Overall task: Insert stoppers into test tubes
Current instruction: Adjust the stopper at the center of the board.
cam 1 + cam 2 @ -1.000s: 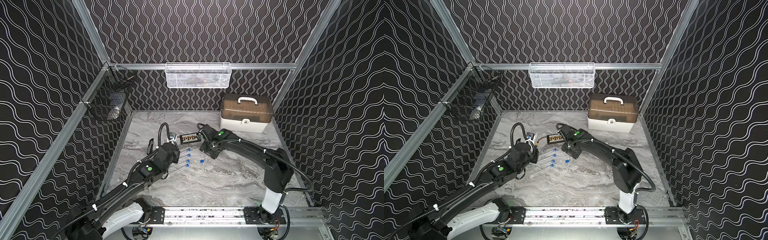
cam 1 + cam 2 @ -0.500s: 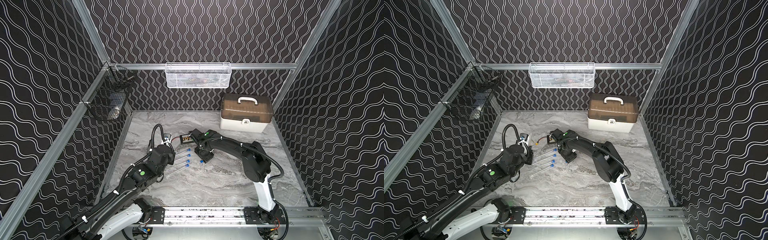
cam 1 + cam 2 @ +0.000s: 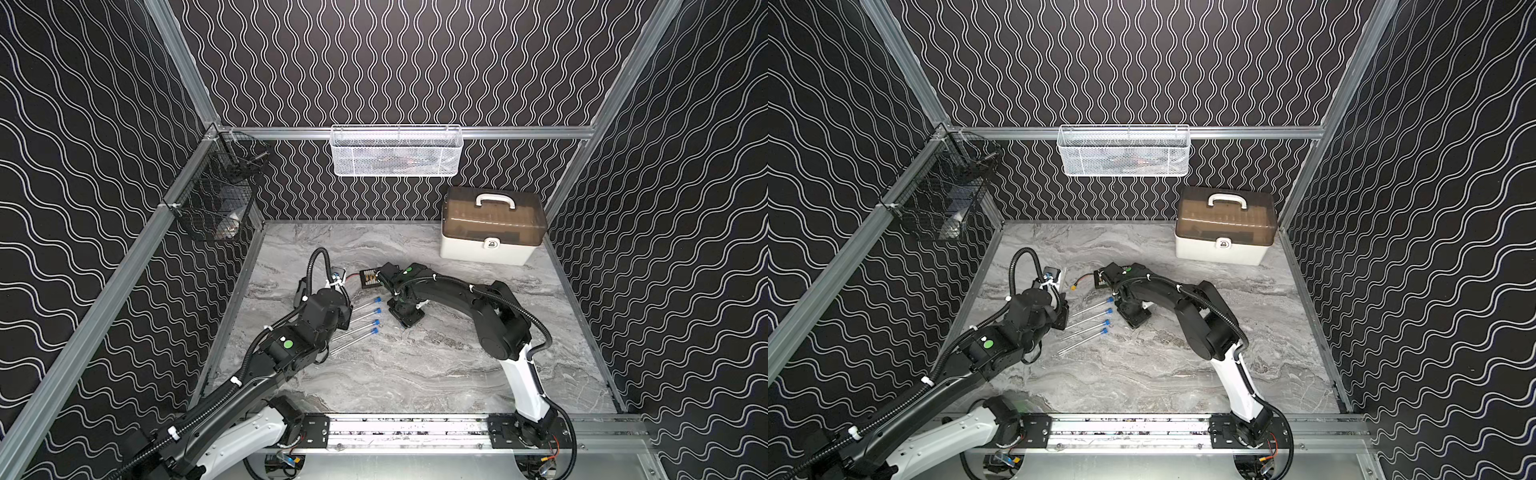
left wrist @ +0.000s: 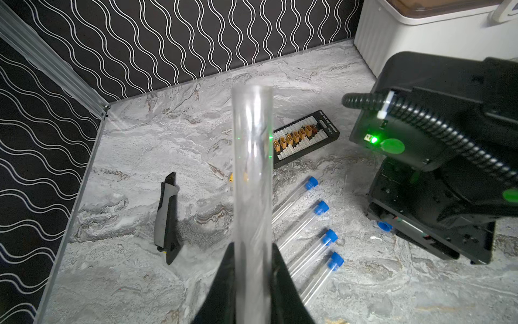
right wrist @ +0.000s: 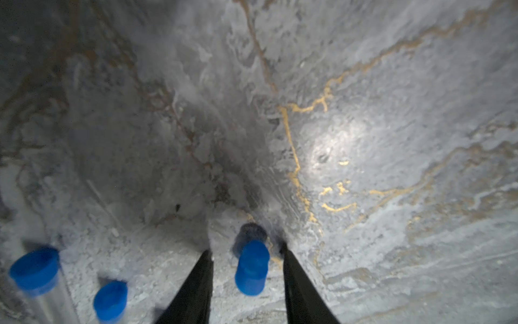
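In the left wrist view my left gripper (image 4: 252,246) is shut on a bare clear test tube (image 4: 252,168) that sticks out past the fingers with its end open. Several test tubes (image 3: 357,322) lie side by side on the marble table, each with a blue stopper (image 4: 321,207) in its end. One loose blue stopper (image 5: 251,269) lies on the table between the fingers of my right gripper (image 5: 246,249). That gripper stands open, with a gap on each side of the stopper. In both top views the right gripper (image 3: 405,318) points down just right of the tube row.
A black board with gold connectors (image 4: 304,137) and a yellow connector (image 4: 231,177) lie behind the tubes. A grey utility knife (image 4: 168,216) lies to their left. A lidded storage box (image 3: 492,232) stands at the back right. Two wire baskets (image 3: 395,151) hang on the walls.
My right gripper has swung left and down onto the loose stopper, and its jaws have narrowed around it. The left arm has drawn back slightly, still holding its tube.
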`<state>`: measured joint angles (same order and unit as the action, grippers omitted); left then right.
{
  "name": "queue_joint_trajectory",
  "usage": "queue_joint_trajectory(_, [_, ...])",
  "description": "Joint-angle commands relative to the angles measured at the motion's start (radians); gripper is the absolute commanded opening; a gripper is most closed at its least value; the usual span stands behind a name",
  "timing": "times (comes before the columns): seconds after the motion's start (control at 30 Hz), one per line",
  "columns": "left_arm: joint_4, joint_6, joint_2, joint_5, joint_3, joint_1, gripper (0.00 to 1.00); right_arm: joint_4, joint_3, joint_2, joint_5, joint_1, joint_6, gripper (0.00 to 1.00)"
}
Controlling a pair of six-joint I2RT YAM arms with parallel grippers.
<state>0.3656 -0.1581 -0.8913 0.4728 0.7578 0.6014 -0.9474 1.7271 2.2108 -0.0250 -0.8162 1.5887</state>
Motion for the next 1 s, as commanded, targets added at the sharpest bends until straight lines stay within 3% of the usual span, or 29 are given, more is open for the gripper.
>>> queue_joint_trajectory(0.0, [-0.033, -0.006, -0.007, -0.002, 0.002, -0.002, 0.05, -0.012, -0.006, 0.003, 0.015, -0.002, 0.039, 0.36])
queue_joint_trajectory(0.47, [-0.040, -0.004, -0.018, -0.005, 0.004, -0.002, 0.04, -0.002, -0.047, -0.002, -0.008, -0.003, -0.009, 0.19])
queue_joint_trajectory(0.63, [-0.043, 0.006, -0.033, 0.006, 0.010, -0.002, 0.04, 0.002, -0.059, -0.039, -0.047, 0.003, -0.088, 0.15])
queue_joint_trajectory(0.73, [-0.054, 0.014, -0.040, 0.021, 0.009, -0.003, 0.04, 0.015, -0.091, -0.107, -0.063, 0.022, -0.201, 0.13])
queue_joint_trajectory(0.83, [-0.066, 0.022, -0.048, 0.030, 0.001, -0.002, 0.04, 0.049, -0.157, -0.231, -0.075, 0.066, -0.401, 0.10])
queue_joint_trajectory(0.9, [-0.065, 0.033, -0.063, 0.031, -0.003, -0.003, 0.04, 0.099, -0.209, -0.319, -0.063, 0.111, -0.595, 0.09])
queue_joint_trajectory(0.97, [-0.062, 0.046, -0.076, 0.023, -0.004, -0.003, 0.04, 0.156, -0.266, -0.392, -0.015, 0.151, -0.813, 0.00])
